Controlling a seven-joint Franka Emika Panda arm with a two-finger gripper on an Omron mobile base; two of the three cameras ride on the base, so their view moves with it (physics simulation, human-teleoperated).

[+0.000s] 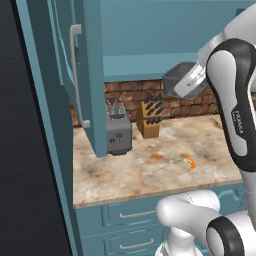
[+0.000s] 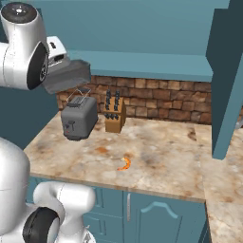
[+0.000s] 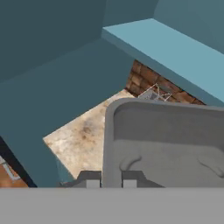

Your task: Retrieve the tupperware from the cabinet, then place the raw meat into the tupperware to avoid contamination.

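The gripper [image 3: 111, 178] is pinched on the rim of the tupperware [image 3: 175, 148], one dark fingertip on each side of the near wall, as the hand view shows. In the left base view the grey tupperware [image 1: 181, 80] hangs in the air, tilted, at the end of the white arm, in front of the open cabinet's [image 1: 150, 35] lower edge and above the counter [image 1: 150, 165]. In the right base view the tub [image 2: 69, 75] is up and slightly left of the toaster [image 2: 79, 118], clear of it and not touching the countertop.

Taking the toaster as the landmark: a wooden knife block [image 2: 114, 114] stands just beside it against the brick wall. The raw meat [image 2: 125, 164], a small orange curved piece, lies on the stone counter in front of the toaster and off toward the knife block's side, well apart from both, nearer the counter's front edge. The same piece [image 1: 189, 163] shows in the left base view, lying alone on bare counter. One cabinet door [image 1: 82, 75] stands swung open, its edge hanging just beside the toaster.

Judging progress: the tub appears to be out of the cabinet and in hand, so the retrieval looks largely done. Left to do, it seems, are setting the tub down on the counter, letting go, picking up the meat and placing it inside. The tub looks empty.
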